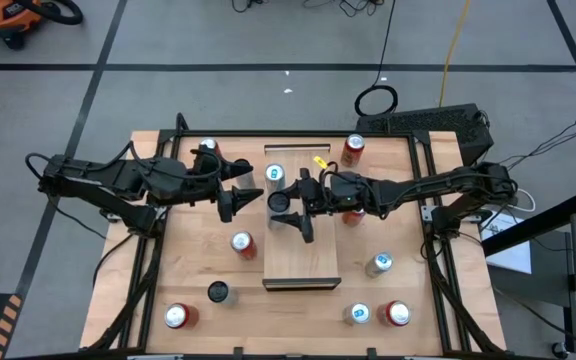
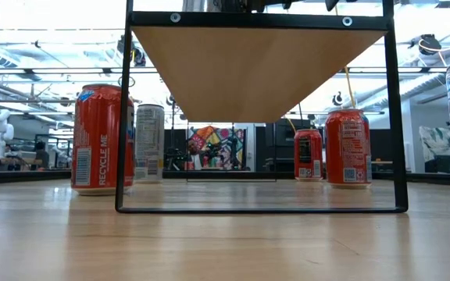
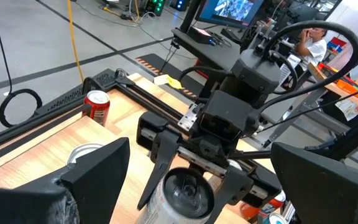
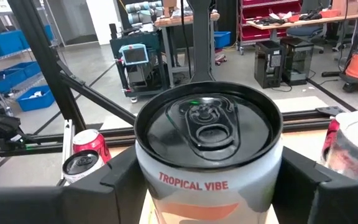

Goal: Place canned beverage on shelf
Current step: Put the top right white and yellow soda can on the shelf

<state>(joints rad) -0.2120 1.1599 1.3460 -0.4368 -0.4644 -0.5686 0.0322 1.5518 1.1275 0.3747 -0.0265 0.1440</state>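
The canned beverage (image 4: pixel 209 155), with a white wall and a black top, stands upright between the fingers of my right gripper (image 1: pixel 282 203). It is over the far left part of the shelf (image 1: pixel 308 255), a pale-wood board raised on a black frame (image 2: pixel 394 117). A white-topped can (image 1: pixel 275 176) stands close by, toward the far edge. My left gripper (image 1: pixel 239 192) hangs open just left of the shelf, facing the held can (image 3: pixel 185 194) and touching nothing. My right gripper pinches the can's side wall just under the top rim (image 4: pixel 143 163), one finger (image 4: pixel 120 180) on each side. The fingers reach in level from the table's right. The can stays upright. I cannot tell whether its base is on the shelf.
Loose cans stand around the shelf: red ones at the far left (image 1: pixel 208 150), far right (image 1: pixel 354 148), beside the shelf (image 1: pixel 243 243) and near both front corners (image 1: pixel 176 316) (image 1: pixel 397 313). There are also white ones (image 1: pixel 381 263) (image 1: pixel 359 313) and a black-topped one (image 1: pixel 217 291).
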